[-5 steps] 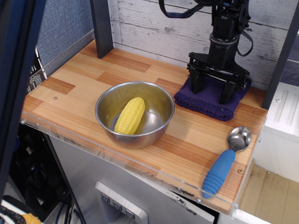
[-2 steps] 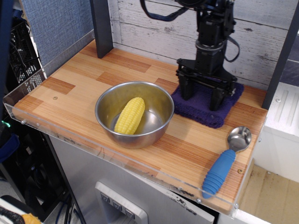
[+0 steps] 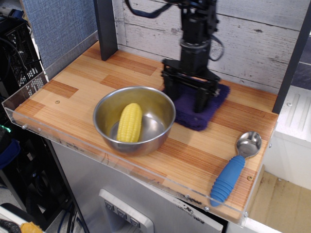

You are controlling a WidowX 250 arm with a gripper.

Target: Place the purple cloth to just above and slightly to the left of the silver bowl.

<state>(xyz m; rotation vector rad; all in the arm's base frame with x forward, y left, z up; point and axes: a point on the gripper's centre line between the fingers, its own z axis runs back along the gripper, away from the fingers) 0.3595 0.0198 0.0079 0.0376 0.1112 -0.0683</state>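
Observation:
The purple cloth [image 3: 210, 99] lies on the wooden table just right of and behind the silver bowl [image 3: 160, 104], its left edge against the bowl's rim. My gripper [image 3: 185, 96] stands straight down on the cloth. Its two black fingers [image 3: 169, 90] are spread wide and planted on the fabric, one near the bowl, one toward the cloth's middle. The cloth under the gripper is partly hidden. A yellow corn cob [image 3: 129, 122] lies inside the bowl.
A silver spoon with a blue ribbed handle [image 3: 228, 179] lies at the front right. A dark post [image 3: 105, 28] stands at the back left, a plank wall [image 3: 252, 43] behind. A clear acrylic lip [image 3: 121, 162] edges the table front.
My gripper has moved left along the back of the table and the purple cloth has slid left with it. The bowl with the corn has shifted slightly left.

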